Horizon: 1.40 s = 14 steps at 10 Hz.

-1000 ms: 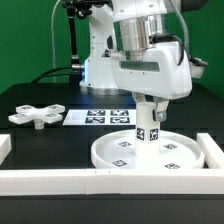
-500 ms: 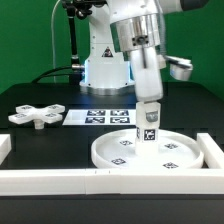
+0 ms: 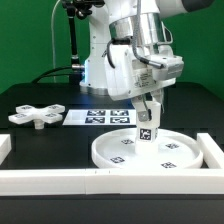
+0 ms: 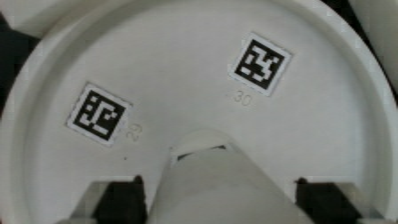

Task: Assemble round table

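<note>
The wide white round disc [image 3: 150,153] lies flat on the black table, and it fills the wrist view [image 4: 178,80] with its tags showing. The short white post [image 3: 146,129] stands upright on the disc's centre. My gripper [image 3: 148,107] comes down from above and is shut on the post's upper part. In the wrist view the post [image 4: 221,175] sits between the two dark fingertips [image 4: 125,200], pads against its sides. The four-armed cross piece [image 3: 36,116] lies apart on the table at the exterior view's left.
The marker board [image 3: 100,118] lies flat behind the disc, near the arm's base. White border rails run along the front [image 3: 50,180] and the exterior view's right [image 3: 212,150], close to the disc's rim.
The wrist and gripper have turned about the post's upright axis over the last second. The post stays upright on the disc's centre. The disc has turned slightly, and the cross piece has not moved.
</note>
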Motion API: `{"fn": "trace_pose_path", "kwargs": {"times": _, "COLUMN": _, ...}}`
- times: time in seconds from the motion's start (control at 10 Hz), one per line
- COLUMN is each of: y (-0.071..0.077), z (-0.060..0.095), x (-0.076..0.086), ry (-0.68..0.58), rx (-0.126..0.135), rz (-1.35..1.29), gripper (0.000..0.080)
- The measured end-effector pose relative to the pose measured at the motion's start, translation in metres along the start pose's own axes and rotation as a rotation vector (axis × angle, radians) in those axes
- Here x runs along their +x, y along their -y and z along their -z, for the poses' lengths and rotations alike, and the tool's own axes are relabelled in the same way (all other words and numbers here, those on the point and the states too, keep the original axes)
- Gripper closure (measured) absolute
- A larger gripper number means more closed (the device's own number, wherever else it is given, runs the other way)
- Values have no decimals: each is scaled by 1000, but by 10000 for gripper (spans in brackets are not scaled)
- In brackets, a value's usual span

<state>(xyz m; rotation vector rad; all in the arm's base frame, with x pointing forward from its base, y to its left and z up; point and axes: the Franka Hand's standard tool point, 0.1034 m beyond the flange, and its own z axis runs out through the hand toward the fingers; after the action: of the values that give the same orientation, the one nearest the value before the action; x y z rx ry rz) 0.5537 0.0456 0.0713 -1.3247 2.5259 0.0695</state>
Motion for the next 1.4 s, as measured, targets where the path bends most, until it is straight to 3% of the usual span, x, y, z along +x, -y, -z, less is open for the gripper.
{"fn": "trace_pose_path", "kwargs": {"times": 0.1, "y": -1, "z": -1, "x": 0, "ry": 4, "rx": -2, "rz": -31, "gripper": 387}}
{"fn": "trace_pose_path", "kwargs": {"times": 0.2, "y": -2, "z": -1, "x": -1, "ry": 4, "rx": -3, "rz": -8, "gripper": 209}}
{"fn": "trace_pose_path", "kwargs": {"times": 0.3, "y": -6, "z": 0, "x": -2, "ry": 4, "rx": -57, "rz": 116, "gripper": 209}}
{"fn": "trace_pose_path", "kwargs": {"times": 0.4, "y": -5, "z": 2, "x": -5, "ry": 9, "rx": -99, "rz": 169, "gripper": 155}}
{"fn": "trace_pose_path", "kwargs": {"times": 1.1, "y": -4, "z": 1, "x": -5, "ry": 32, "rx": -106, "rz": 689, "gripper": 150}}
{"fn": "trace_pose_path", "kwargs": {"times": 1.3, "y": -4, "z": 0, "x": -1, "ry": 23, "rx": -127, "rz": 972, "gripper": 150}}
{"fn": "trace_pose_path", "kwargs": {"times": 1.4, "y": -4, "z": 2, "x": -4, "ry": 18, "rx": -150, "rz": 1087, "gripper": 150}}
